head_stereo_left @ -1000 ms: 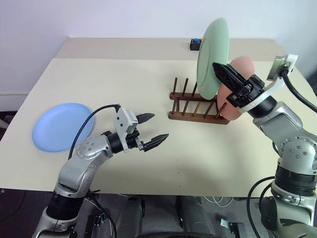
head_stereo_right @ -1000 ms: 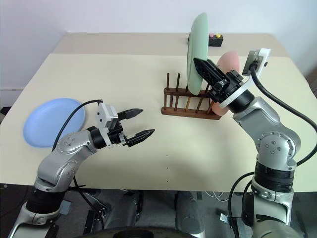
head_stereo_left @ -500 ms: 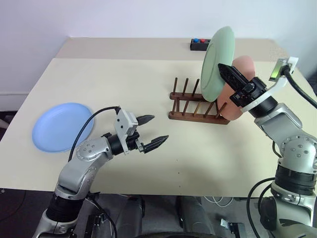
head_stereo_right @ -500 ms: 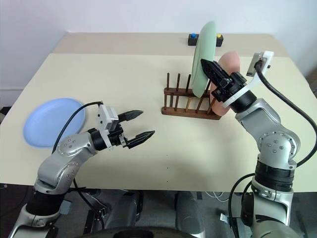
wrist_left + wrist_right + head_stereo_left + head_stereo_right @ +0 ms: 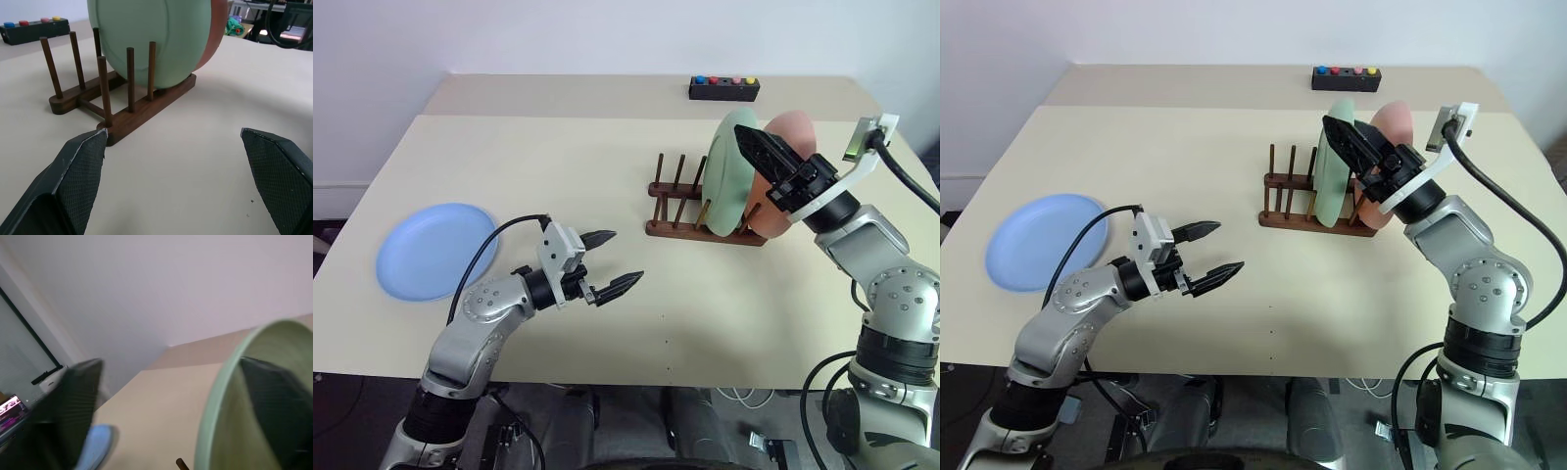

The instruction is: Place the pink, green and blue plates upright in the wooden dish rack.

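Plates: pink [image 5: 791,137] and green [image 5: 729,171] are standing in the wooden dish rack [image 5: 690,211], blue [image 5: 435,250] is lying flat awaiting transfer; both left gripper [image 5: 612,262] and right gripper [image 5: 1349,137] are gaping, gripping nothing.

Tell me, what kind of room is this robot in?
Probably a lab or test room, not a real kitchen. A plain beige table stands by a bare white wall, with a black box of coloured buttons and a lone wooden dish rack.
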